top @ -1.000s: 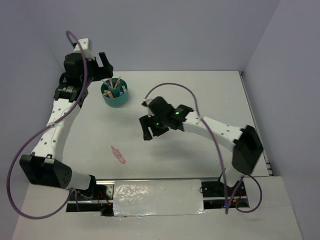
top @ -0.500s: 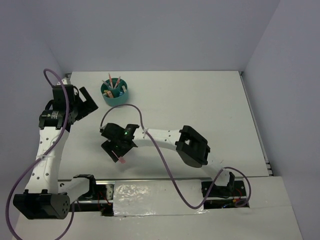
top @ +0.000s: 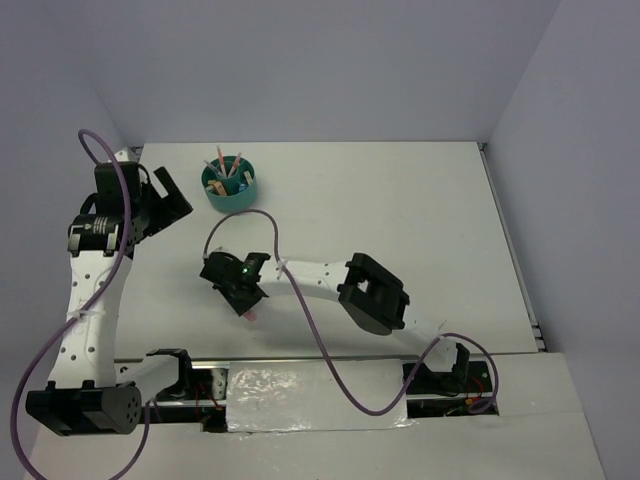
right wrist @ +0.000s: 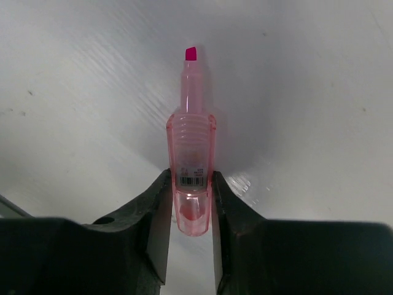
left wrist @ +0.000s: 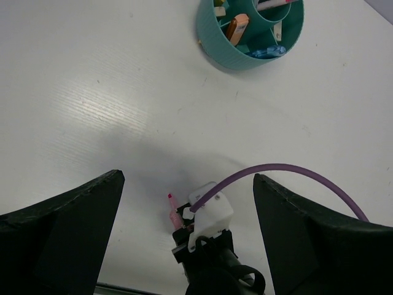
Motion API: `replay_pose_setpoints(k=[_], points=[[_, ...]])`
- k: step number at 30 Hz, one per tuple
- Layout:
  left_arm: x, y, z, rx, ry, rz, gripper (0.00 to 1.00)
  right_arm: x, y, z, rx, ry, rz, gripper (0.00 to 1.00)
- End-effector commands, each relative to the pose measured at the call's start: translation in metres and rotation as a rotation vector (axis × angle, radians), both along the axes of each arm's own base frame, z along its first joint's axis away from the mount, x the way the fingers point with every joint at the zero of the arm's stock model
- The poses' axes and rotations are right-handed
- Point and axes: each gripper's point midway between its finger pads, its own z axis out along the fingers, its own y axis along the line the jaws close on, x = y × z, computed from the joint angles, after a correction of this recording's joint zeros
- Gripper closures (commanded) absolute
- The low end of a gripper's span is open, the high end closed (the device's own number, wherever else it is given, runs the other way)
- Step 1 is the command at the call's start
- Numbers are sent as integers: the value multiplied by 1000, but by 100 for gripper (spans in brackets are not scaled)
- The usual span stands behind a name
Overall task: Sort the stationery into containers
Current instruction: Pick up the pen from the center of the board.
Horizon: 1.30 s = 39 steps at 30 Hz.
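The right gripper [right wrist: 191, 184] is clamped on the pink marker [right wrist: 191, 141]: in the right wrist view its two black fingers [right wrist: 161, 209] press against either side of the clear pink barrel near its back end, and the bright chisel tip points straight away from the wrist. The marker is down at the white table [top: 420, 220], with its shadow close beneath it. From above, the right gripper [top: 245, 298] sits at the near-left part of the table, its arm stretched low across from the right base, and a bit of the pink marker [top: 251, 313] shows just beside the black fingers. A purple cable [left wrist: 282, 169] loops off that wrist. The marker is well apart from the teal organiser [top: 228, 204], which stands at the far left of the table with several pens and markers already upright in it; the left wrist view shows an orange marker [left wrist: 236, 27] and a blue item [left wrist: 270, 51] in its ring compartments. The left gripper [top: 170, 195] hangs above the table's left side near the organiser, its jaws spread wide with nothing between them.
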Motion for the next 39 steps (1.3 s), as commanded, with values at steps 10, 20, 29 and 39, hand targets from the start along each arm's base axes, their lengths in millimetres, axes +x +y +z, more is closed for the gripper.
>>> replay_pose_setpoints(k=[10,20,29,39], points=[[19,-71,-16,-283,-50,-323,1,27,-113,59,265,54,-289,96],[17,-173,49,-735,-428,-738,1,60,-141,164,405,8,-426,95],[37,-194,39,-573,-307,-699,1,77,-132,239,524,-94,-421,95],[36,-211,24,-641,-261,-707,15,77,-138,270,597,-163,-398,94]])
